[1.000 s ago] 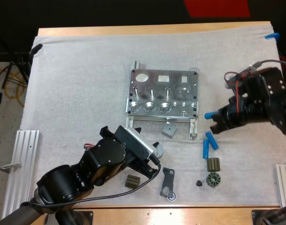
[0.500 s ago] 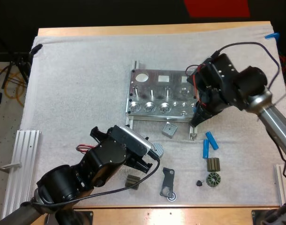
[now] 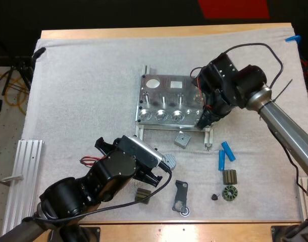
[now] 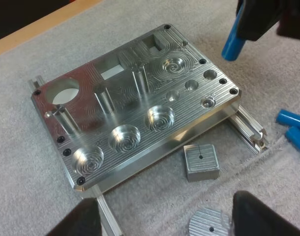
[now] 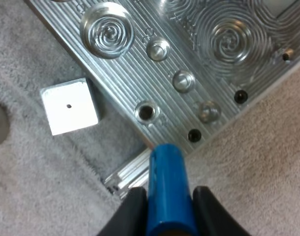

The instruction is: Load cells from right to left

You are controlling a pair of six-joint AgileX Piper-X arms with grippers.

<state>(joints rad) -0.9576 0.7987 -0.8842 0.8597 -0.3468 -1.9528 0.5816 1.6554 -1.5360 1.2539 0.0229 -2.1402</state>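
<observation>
The metal fixture (image 3: 175,101) is sitting mid-frame in the high view. The right gripper (image 3: 203,120) is hovering at its lower right corner. From above the grip is hidden, but the right wrist view is showing the fingers clamped on a blue cylinder (image 5: 168,187) just off the fixture's edge. The left gripper (image 4: 172,223) is standing with its fingers apart, gripping nothing. Two loose cylinders (image 3: 224,154) are lying right of centre.

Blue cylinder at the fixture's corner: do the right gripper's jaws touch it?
Touching. The right wrist view shows the right gripper with its jaws pressing the blue cylinder from both sides, with no gap.
</observation>
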